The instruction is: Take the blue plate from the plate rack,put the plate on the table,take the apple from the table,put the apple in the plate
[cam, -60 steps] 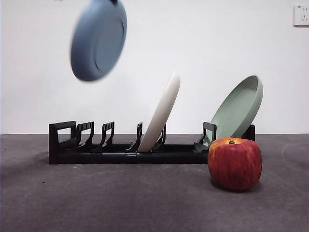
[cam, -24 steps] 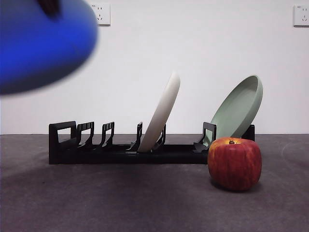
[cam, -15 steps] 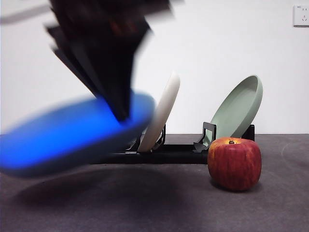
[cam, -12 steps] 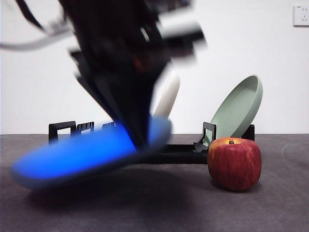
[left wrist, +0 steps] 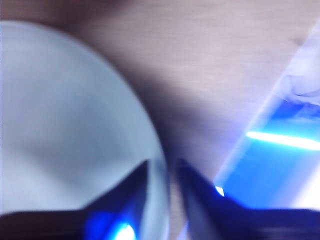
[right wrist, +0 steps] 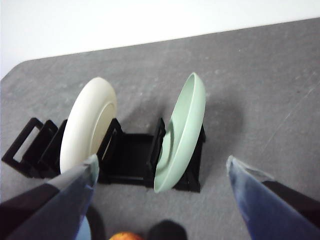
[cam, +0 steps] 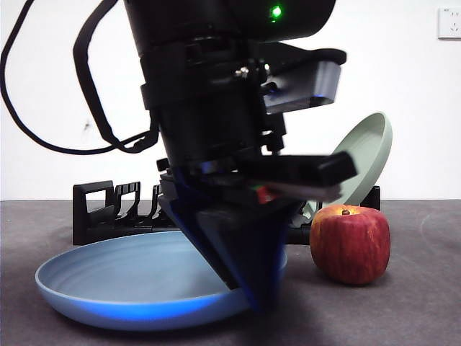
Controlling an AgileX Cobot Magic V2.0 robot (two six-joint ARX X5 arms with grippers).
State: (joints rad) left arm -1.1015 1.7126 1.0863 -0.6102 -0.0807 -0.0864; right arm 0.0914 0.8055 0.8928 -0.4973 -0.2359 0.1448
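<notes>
The left gripper (left wrist: 162, 172) is opening its fingers (left wrist: 135, 182) around the rim of the blue plate (cam: 122, 277), one finger inside the rim and one outside. The plate lies low and nearly flat on the table (cam: 403, 317), just in front of the plate rack (cam: 108, 213); whether its whole base rests there I cannot tell. The apple (cam: 351, 243) stands on the table just beside the plate and close before the rack's end. A cream-white plate (right wrist: 90, 122) and a sage-green plate (right wrist: 182, 132) lean in the rack's slots. The right gripper (right wrist: 160, 175) hangs above the rack, its fingers (right wrist: 252, 192) spread wide and holding nothing
</notes>
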